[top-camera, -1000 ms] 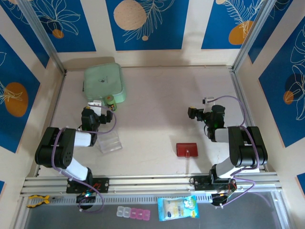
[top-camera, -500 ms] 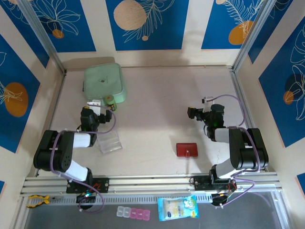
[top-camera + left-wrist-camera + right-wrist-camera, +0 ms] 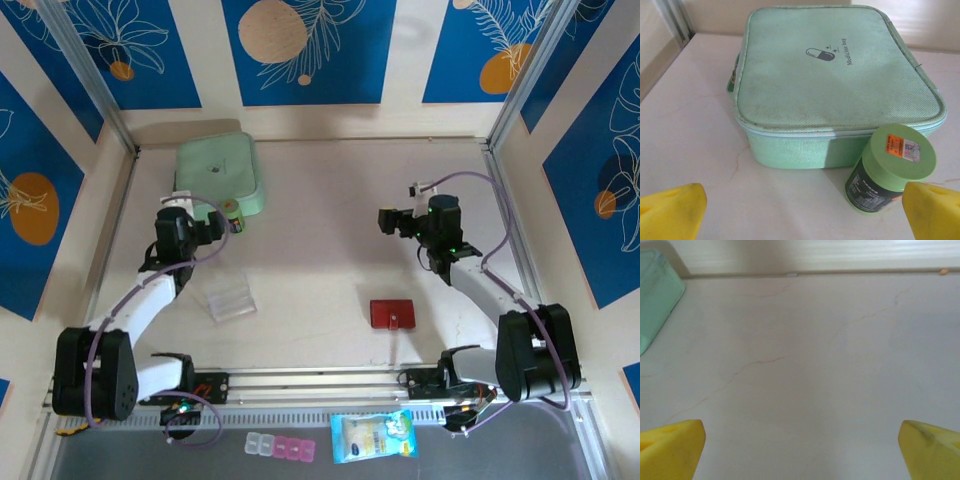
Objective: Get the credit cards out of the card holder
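Left pincer (image 3: pixel 802 207) - released, yellow fingertips wide apart - I have facing the pale green medicine bag (image 3: pixel 835 85) at the far left. A green-lidded bottle (image 3: pixel 890 170) stands just beside the bag's near right corner. Right pincer (image 3: pixel 800 450), likewise released, hangs over bare tabletop (image 3: pixel 330 200) right of centre. The red card holder (image 3: pixel 392 314) lies flat and folded shut at the near right, well apart from both pincers. A clear plastic box (image 3: pixel 228 298) sits near left.

Bright, even, diffuse light; soft shadow at the green bag's (image 3: pixel 835 90) base; near yellow fingers (image 3: pixel 670 212) slightly blurred.
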You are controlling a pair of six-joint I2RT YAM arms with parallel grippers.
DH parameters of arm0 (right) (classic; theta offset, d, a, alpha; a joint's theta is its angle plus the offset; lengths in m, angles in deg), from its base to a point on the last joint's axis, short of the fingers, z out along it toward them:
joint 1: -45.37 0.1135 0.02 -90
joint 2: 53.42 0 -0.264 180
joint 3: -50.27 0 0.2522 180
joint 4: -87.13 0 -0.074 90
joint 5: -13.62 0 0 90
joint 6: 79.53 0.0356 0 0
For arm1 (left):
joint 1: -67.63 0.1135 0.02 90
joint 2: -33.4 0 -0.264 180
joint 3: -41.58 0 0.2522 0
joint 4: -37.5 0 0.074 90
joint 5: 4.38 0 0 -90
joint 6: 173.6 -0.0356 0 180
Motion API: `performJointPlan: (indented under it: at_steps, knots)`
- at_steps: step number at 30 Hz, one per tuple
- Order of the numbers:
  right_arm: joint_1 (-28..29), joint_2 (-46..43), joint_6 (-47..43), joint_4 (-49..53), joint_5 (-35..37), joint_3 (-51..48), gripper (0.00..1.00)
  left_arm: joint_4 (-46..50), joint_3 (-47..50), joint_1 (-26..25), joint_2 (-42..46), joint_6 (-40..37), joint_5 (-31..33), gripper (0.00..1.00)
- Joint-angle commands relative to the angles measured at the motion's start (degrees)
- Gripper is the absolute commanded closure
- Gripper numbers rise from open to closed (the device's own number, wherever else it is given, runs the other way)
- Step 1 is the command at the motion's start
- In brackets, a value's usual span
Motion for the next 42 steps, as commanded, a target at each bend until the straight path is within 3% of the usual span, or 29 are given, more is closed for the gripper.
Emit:
performJointPlan:
  at_steps: [1, 8, 13, 19, 30, 36, 42]
  knots:
    - [4.1, -1.2, 4.6, 11.2, 2.7, 4.0, 0.01, 21.2, -6.1, -0.1, 2.0, 9.2, 0.1, 0.00]
    - [12.8, -0.7, 7.9, 21.1, 3.9, 9.3, 0.03, 42.5, -13.0, -0.2, 2.6, 17.5, -7.1, 0.03]
    - [17.1, -0.4, 8.7, 22.8, 6.2, 9.7, 0.03, 49.8, -11.6, -0.6, 6.2, 20.8, -12.7, 0.13]
    - [18.4, 0.2, 9.4, 22.8, 5.7, 9.8, 0.03, 57.9, -9.3, -1.6, 11.5, 24.2, -11.8, 0.30]
    - [19.1, 2.4, 8.6, 24.4, 4.9, 12.0, 0.03, 58.2, -5.3, -5.4, 8.7, 27.1, -9.6, 0.54]
    - [19.6, 2.3, 8.4, 24.8, 6.1, 12.1, 0.03, 56.7, -4.8, -5.5, 6.4, 24.9, -8.0, 0.70]
    - [19.8, 2.0, 8.4, 25.5, 6.5, 12.1, 0.03, 55.2, -4.8, -5.5, 3.8, 23.9, -8.4, 0.78]
